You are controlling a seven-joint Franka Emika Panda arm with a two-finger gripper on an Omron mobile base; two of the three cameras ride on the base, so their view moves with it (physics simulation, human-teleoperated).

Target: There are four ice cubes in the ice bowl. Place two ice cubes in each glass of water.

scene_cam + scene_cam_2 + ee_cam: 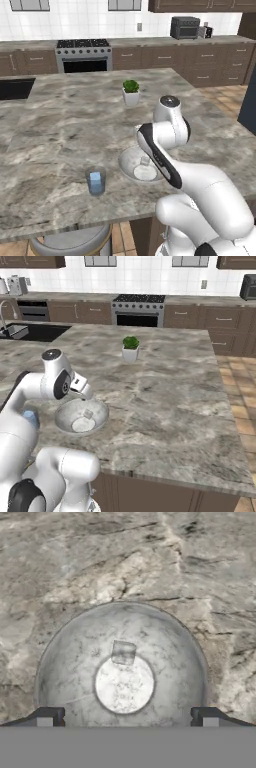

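Observation:
The ice bowl [65,662], wide, grey and metallic, sits on the marble counter near its front edge, also seen as the ice bowl [129,165] and the ice bowl [65,423]. One pale ice cube [123,652] lies in it just off centre, the same ice cube [145,160] [88,414] in the base views. My gripper [128,718] hovers above the bowl, open, with nothing between its fingers; the gripper [85,394] is over the bowl's middle. A glass of water [96,181] with bluish contents stands left of the bowl; in the right base view the glass [31,418] is half hidden by my arm.
A small white pot with a green plant [131,93] [130,349] stands further back on the counter. A sink [30,332] lies at the far left. A round stool [70,241] stands below the counter's front edge.

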